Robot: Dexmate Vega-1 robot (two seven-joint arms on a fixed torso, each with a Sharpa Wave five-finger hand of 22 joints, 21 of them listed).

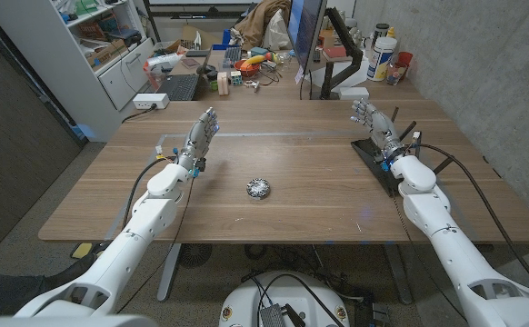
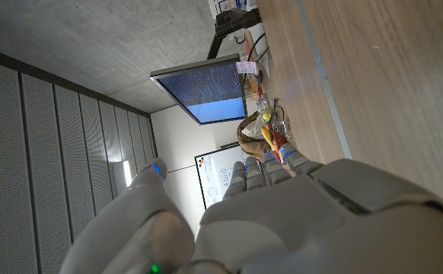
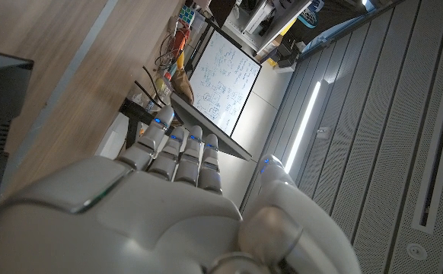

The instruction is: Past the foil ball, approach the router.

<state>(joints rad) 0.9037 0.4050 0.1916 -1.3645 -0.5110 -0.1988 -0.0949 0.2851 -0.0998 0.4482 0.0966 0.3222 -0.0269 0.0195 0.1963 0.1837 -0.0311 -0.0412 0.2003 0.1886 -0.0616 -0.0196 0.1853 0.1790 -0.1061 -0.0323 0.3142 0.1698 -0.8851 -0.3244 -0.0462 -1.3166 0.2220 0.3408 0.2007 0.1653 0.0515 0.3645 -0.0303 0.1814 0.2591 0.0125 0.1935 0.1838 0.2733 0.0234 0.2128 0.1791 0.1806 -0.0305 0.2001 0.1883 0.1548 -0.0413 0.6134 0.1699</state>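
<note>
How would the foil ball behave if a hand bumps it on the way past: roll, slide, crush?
The foil ball looks like a small crumpled lump, so it is probably very light and would skid or tumble at a light touch. Its creased surface suggests an uneven, short roll. It likely dents easily. It sits alone on the bare table, with nothing nearby to stop it.

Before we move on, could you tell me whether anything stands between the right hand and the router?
Nothing visible does. The right hand hovers right over the black router at the table's right side; the foil ball lies apart, mid-table.
</note>
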